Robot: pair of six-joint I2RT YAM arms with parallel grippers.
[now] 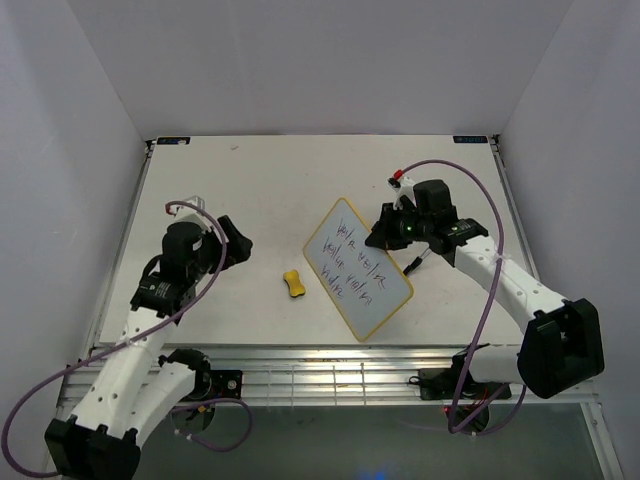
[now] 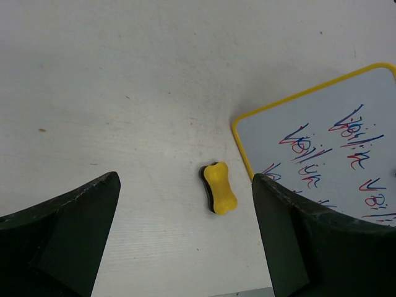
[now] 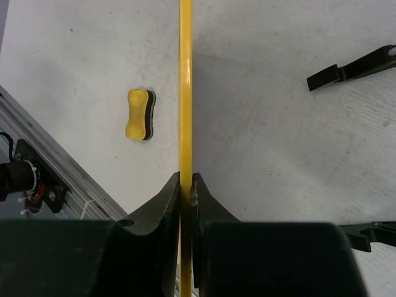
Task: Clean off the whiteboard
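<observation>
Right gripper (image 1: 392, 233) was pinching the whiteboard (image 1: 358, 268) by its thin yellow frame. In the right wrist view its two black fingers (image 3: 167, 198) were pressed together on the frame's edge (image 3: 185, 74), which ran straight up the picture between them. From overhead, the grip sat on the board's upper right side, near the middle of that side.

The whiteboard lay toward the right of the middle of the white table (image 1: 250, 180), turned diagonally so that one corner pointed at the far edge and another at the near edge. Its writing face was turned up toward the top camera. Rows of handwriting in blue and red strokes (image 2: 346, 139) covered much of it. The held side was raised off the table. A black foot (image 3: 352, 67) showed on the table to the right of the frame in the right wrist view.

A small yellow eraser block (image 1: 293, 284) with a dark underside lay on the table just left of the board, apart from it.

Left gripper (image 1: 235, 245) hung over the table left of the eraser with its fingers (image 2: 74, 223) spread wide and nothing between them. In its wrist view the eraser (image 2: 219, 188) and the board's nearest rounded corner (image 2: 244, 124) both showed in the gap.
</observation>
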